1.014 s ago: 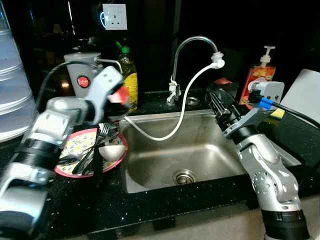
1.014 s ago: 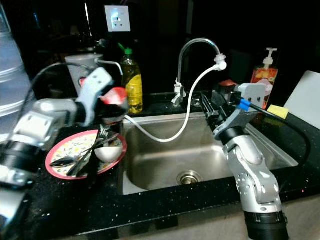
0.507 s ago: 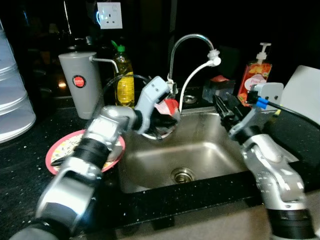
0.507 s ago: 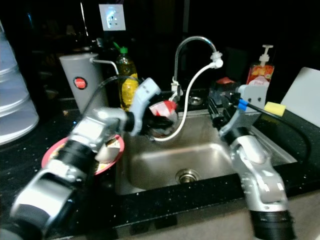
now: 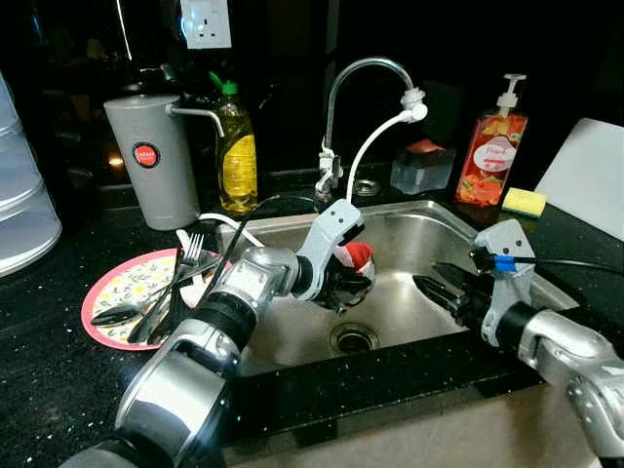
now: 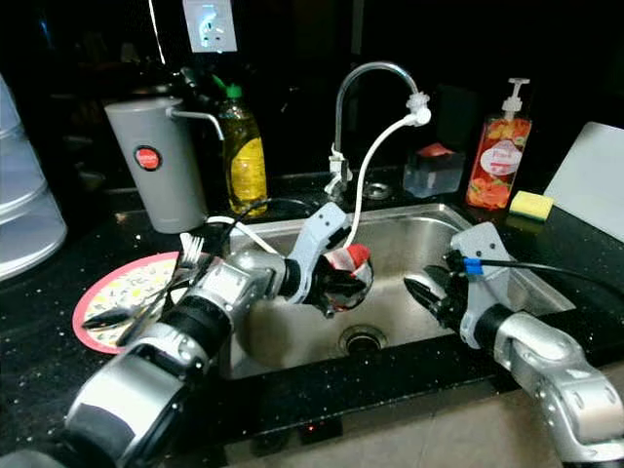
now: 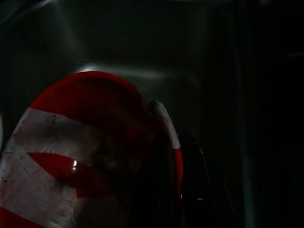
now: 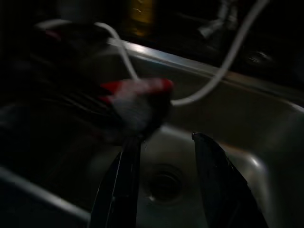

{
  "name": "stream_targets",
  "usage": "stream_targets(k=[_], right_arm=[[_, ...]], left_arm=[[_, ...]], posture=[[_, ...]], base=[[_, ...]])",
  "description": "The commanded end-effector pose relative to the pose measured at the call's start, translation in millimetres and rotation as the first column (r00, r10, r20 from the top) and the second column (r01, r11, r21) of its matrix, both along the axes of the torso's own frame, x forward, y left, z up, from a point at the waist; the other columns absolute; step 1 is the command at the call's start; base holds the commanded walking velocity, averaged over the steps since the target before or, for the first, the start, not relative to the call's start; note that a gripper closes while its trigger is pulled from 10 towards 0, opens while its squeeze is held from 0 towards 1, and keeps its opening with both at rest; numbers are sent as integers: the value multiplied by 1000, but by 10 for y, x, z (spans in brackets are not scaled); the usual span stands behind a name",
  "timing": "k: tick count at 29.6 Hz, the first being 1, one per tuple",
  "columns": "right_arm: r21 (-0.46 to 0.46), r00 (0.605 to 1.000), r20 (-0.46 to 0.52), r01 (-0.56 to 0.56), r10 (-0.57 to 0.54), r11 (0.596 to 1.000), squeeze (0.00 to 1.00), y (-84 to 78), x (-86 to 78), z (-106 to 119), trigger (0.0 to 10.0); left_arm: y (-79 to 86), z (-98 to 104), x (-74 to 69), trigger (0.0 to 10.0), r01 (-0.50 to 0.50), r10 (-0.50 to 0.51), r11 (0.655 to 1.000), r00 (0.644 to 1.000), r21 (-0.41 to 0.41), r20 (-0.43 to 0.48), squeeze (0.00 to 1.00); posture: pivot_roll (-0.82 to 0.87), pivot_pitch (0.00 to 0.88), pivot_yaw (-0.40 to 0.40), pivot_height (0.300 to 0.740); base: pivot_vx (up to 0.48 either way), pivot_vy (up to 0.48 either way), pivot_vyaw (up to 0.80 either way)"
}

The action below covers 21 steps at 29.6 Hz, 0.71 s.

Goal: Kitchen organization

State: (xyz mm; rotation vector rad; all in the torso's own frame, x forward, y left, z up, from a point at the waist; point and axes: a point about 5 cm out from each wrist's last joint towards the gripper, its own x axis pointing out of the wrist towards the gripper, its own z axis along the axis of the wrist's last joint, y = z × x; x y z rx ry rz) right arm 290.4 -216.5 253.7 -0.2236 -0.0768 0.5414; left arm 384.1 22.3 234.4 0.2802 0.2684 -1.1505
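The left gripper (image 5: 353, 275) holds a glossy red-and-white striped bowl (image 5: 349, 273) above the drain (image 5: 352, 337) of the steel sink (image 5: 414, 229), while the right gripper (image 5: 441, 289) waits to its right with fingers parted, empty. A floral pink plate (image 5: 122, 283) with metal cutlery (image 5: 166, 297) lies left on the speckled black counter (image 5: 58, 380), a curved tap (image 5: 343, 83) and bottles at the dark far wall.

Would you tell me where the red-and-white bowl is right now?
The red-and-white bowl is in the left end effector, held over the sink just above the drain.
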Motion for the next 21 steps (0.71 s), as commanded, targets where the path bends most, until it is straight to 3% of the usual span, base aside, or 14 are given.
stream_targets(k=[1,9,21], right_arm=[[-6,999,-5,-37,37,999,0,37,-23,33,10000],[17,999,16,-35,34,999,0,1,34,155,10000],[-8,995,-13,-97,97,995,0,59,52,140,10000]], left_arm=[[-58,-22,-10,10000,12,-13,1000,1000,26,21,0],[-22,-253,3,10000,-54,55,995,998,85,-16,0],[10,-446,-7,10000,-106,114,987,992,119,-61,0]], posture=[[-139,39,9,740],[-138,43,-1,740],[-141,49,-8,740]], base=[[0,0,0],[0,0,0],[0,0,0]])
